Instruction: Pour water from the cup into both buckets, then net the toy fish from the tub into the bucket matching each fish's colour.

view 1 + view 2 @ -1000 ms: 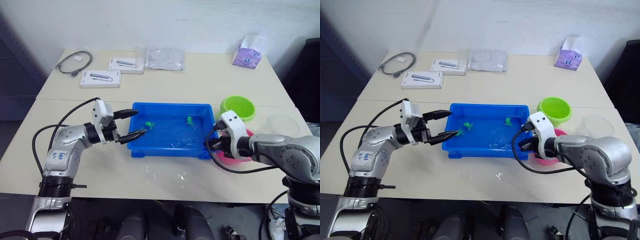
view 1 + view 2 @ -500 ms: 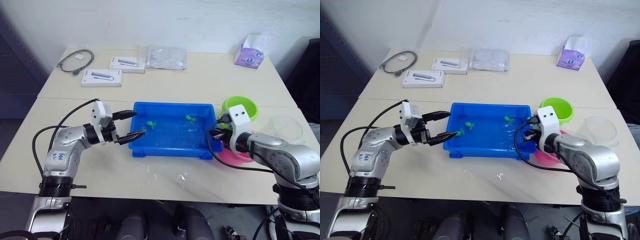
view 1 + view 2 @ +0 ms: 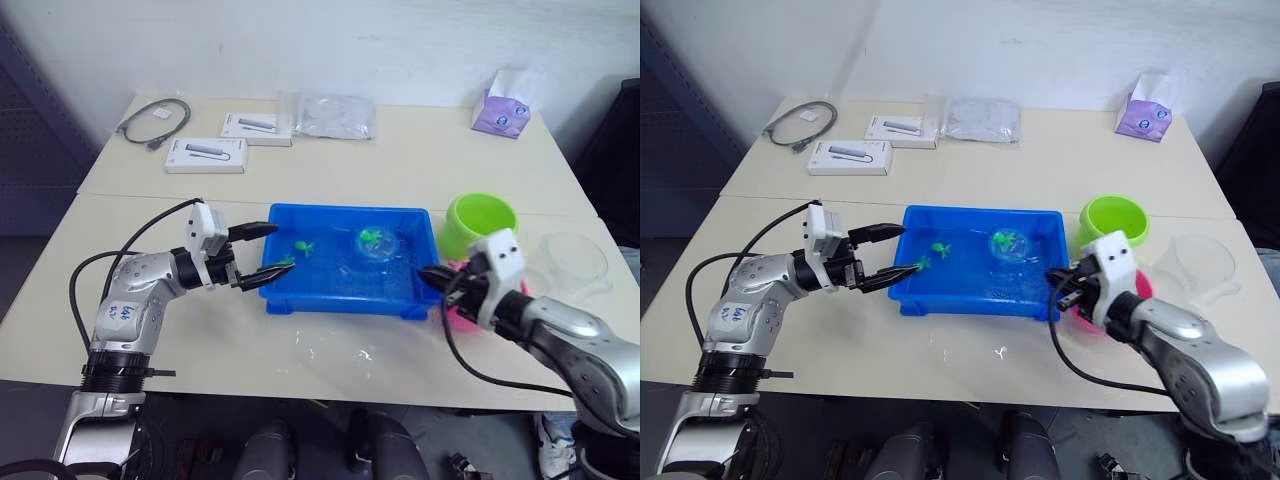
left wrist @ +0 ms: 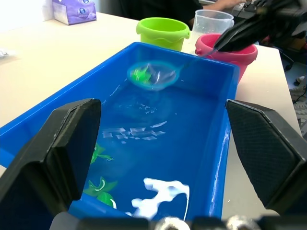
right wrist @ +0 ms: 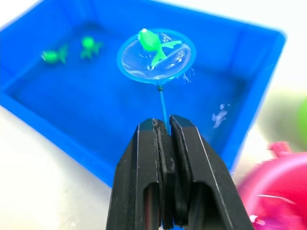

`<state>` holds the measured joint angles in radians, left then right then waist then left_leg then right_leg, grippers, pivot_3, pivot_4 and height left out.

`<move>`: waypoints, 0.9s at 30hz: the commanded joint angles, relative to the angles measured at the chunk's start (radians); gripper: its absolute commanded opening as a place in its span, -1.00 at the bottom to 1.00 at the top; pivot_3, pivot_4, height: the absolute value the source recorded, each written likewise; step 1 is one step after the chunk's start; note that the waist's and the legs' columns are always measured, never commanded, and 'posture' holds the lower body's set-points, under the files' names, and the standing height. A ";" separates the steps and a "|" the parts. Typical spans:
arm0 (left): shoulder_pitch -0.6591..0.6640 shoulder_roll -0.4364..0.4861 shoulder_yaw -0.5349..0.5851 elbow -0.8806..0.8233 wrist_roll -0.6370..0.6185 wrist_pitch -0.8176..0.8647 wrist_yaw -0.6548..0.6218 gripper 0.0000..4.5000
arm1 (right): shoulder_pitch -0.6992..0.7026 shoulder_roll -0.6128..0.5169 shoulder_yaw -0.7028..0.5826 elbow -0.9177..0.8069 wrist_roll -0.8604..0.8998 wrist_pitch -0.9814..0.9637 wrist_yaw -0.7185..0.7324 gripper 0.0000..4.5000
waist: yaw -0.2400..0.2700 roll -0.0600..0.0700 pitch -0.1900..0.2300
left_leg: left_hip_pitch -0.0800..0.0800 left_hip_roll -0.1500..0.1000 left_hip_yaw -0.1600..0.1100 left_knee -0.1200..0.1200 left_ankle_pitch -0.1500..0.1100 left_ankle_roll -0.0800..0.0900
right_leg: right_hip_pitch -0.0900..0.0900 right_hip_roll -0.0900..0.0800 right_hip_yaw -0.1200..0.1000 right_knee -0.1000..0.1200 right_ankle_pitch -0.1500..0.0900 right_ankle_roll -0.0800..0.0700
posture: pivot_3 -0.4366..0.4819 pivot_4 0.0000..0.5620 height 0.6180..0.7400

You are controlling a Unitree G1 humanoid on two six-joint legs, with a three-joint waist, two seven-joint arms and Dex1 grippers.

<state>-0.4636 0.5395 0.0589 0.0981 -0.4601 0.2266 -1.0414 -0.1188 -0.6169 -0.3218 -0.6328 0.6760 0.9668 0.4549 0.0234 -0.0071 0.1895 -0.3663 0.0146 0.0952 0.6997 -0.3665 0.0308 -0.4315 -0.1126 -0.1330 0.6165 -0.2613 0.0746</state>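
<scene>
The blue tub (image 3: 345, 211) sits mid-table with water in it. My right gripper (image 5: 163, 130) is shut on the thin handle of the net (image 3: 373, 241) at the tub's near right corner. The light-blue hoop (image 5: 156, 55) hangs over the tub's far right part with one green toy fish (image 5: 151, 42) lying in it. Two more green fish (image 3: 300, 247) float at the tub's left. At the tub's left rim my left gripper (image 3: 281, 248) stands open and holds nothing. Right of the tub are the lime green bucket (image 3: 480, 218), the pink bucket (image 4: 225, 50) and the clear cup (image 3: 572, 262).
At the back of the table lie a grey cable (image 3: 155, 122), two white boxes (image 3: 205, 155), a clear plastic bag (image 3: 335, 115) and a purple tissue pack (image 3: 498, 103). Water is spilled on the table (image 3: 340, 350) in front of the tub.
My right arm has risen a little. The net's hoop now shows under the green fish at the tub's far right. The left arm has stayed put.
</scene>
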 commanded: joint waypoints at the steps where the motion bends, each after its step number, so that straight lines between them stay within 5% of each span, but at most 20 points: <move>1: -0.013 -0.003 0.007 -0.007 -0.011 -0.022 -0.025 0.98 | 0.037 -0.024 -0.131 -0.077 0.078 -0.025 0.030 -1.00 | 0.000 0.000 0.000 | 0.000 0.000 0.000 0.000 0.000 0.000 | 0.000 0.000 0.000 0.000 0.000 0.000 | -0.05 -0.47 1.00; 12: -0.054 -0.043 0.007 -0.008 -0.039 -0.014 -0.056 0.98 | 0.132 -0.127 -0.305 0.110 -0.099 -0.332 0.106 -1.00 | 0.000 0.000 0.000 | 0.001 0.000 0.000 0.000 0.000 0.000 | 0.002 0.000 0.001 0.000 0.000 0.000 | -0.05 -0.47 1.00; 27: -0.109 -0.079 0.003 0.014 -0.029 -0.024 -0.058 0.98 | 0.131 -0.322 -0.104 0.421 -0.668 -0.831 0.056 -1.00 | 0.000 0.000 0.000 | 0.003 -0.001 0.001 0.000 0.001 0.000 | 0.002 0.000 0.001 0.000 0.000 0.000 | -0.05 -0.47 1.00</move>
<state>-0.5561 0.4589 0.0557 0.1342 -0.4811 0.2067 -1.1042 0.0045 -0.9069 -0.4279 -0.2170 0.0792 0.2104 0.5265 0.0235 -0.0071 0.1895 -0.3636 0.0141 0.0964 0.6996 -0.3660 0.0311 -0.4295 -0.1124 -0.1320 0.6169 -0.2612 0.0749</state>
